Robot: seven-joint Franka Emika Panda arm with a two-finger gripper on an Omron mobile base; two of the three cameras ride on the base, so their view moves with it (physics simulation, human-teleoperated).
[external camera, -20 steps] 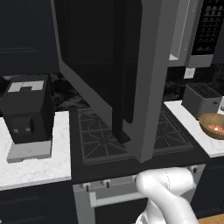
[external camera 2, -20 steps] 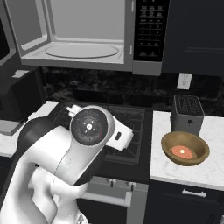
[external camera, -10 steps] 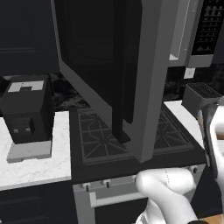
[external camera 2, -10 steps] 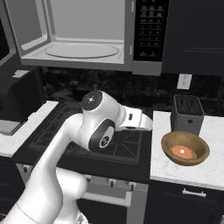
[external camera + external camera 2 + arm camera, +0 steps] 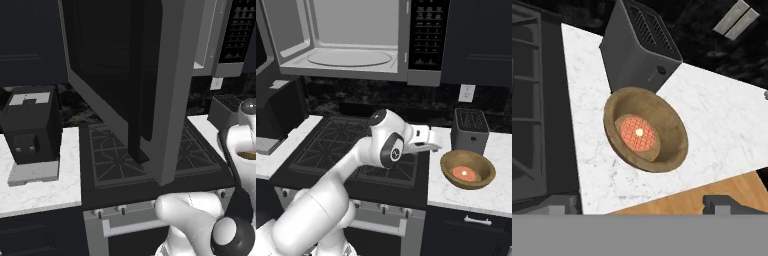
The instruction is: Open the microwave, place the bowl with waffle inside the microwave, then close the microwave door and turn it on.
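The bowl (image 5: 646, 129) is sat on the marble counter (image 5: 712, 125) just beside the black toaster (image 5: 639, 47), waffle (image 5: 638, 135) flat in the middle; the microwave door (image 5: 125, 85) is already swung open. The gripper (image 5: 431, 145) is spread fully wide, nothing held, parked near the bowl. The bowl looks rigid, light and probably a bit slick; the rim is best pinched on the near side and kept level so the waffle isn't tipped out.
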